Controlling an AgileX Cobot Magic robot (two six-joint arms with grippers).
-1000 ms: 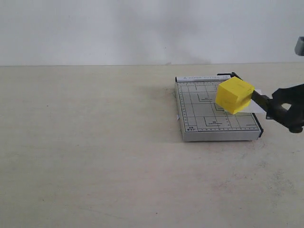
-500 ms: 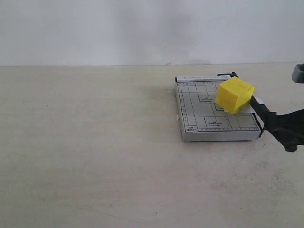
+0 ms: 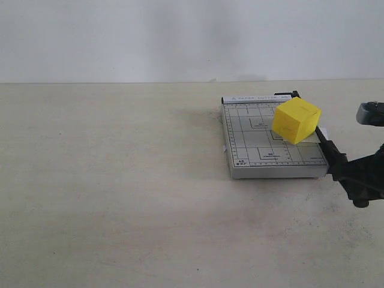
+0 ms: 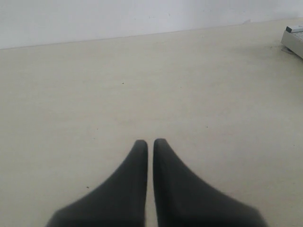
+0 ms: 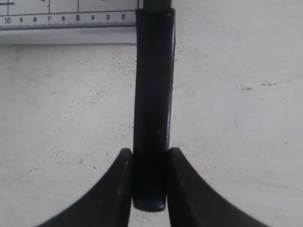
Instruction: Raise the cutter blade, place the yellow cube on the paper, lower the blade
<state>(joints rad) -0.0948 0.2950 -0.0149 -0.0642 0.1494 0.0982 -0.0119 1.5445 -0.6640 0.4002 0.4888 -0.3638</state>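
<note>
Since a second ago the right tool (image 5: 149, 158) has dropped lower at the right edge of the exterior view, taking the cutter blade (image 3: 327, 149) down with it, so the lever now lies much flatter; the yellow cube (image 3: 296, 120) hasn't budged. That tool is clamped on the thick, rounded, matte black handle end, one curved finger on each side. The cube looks like rough foam and sits tilted on the far right part of the grey gridded trimmer base (image 3: 258, 144), with a sliver of white paper (image 3: 324, 132) peeking out beside it. It hides a middle stretch of the blade, so I can't tell if they touch. The left tool (image 4: 150, 144) hangs over the bare, speckled beige worktop (image 3: 120, 198), fingers nearly together with nothing between them.
</note>
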